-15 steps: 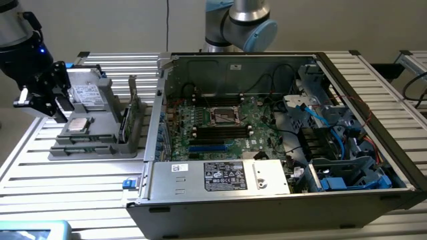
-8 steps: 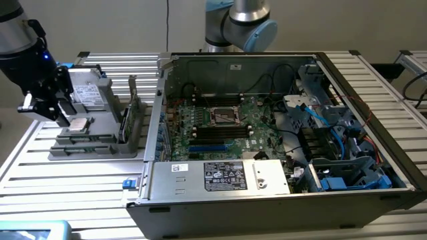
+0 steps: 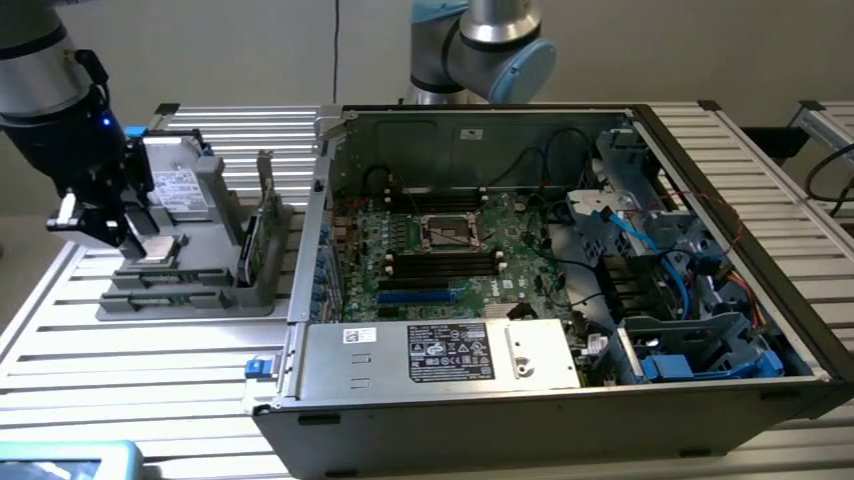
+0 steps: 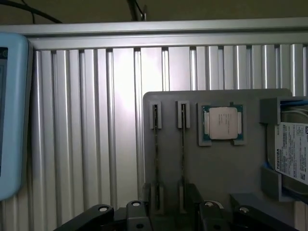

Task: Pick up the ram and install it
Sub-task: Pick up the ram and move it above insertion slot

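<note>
Slatted aluminium table [image 4: 86,125] with grey parts holder [image 4: 226,168]; gripper [image 4: 170,195] spread, empty.
Two edge-on ram sticks [image 4: 183,144] lie lower than the fingers [image 4: 194,199]; closing now would pinch neither.

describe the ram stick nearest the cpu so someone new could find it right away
Beside the open computer case, on the exterior view's left, a grey holder sits on the slatted table. The ram stick stands on edge in a slot next to the square silver processor. Unlike that flat chip it is a long thin strip, and its twin stands farther from the chip.
</note>
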Robot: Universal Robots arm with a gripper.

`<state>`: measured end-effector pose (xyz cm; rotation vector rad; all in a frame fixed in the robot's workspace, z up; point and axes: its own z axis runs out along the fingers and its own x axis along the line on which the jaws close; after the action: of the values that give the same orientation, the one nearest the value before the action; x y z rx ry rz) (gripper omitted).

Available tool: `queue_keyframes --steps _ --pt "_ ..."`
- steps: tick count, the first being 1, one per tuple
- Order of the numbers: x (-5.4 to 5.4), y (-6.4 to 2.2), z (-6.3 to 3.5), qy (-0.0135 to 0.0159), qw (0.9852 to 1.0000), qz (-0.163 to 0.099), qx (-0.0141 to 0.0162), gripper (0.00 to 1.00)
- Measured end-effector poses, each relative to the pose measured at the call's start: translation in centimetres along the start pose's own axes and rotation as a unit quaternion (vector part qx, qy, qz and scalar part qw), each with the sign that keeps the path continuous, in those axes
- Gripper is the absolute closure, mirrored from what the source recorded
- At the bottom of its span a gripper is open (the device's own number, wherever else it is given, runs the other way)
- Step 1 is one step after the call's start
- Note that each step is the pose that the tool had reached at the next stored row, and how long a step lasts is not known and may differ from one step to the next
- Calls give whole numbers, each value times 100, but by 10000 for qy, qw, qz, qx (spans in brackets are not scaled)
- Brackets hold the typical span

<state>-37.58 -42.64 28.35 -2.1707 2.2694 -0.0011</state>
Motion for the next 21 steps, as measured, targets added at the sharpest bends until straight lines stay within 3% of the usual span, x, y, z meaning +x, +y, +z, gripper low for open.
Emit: queue_keyframes --steps 21 --pt "66 -7 382 2 10000 0 -1 58"
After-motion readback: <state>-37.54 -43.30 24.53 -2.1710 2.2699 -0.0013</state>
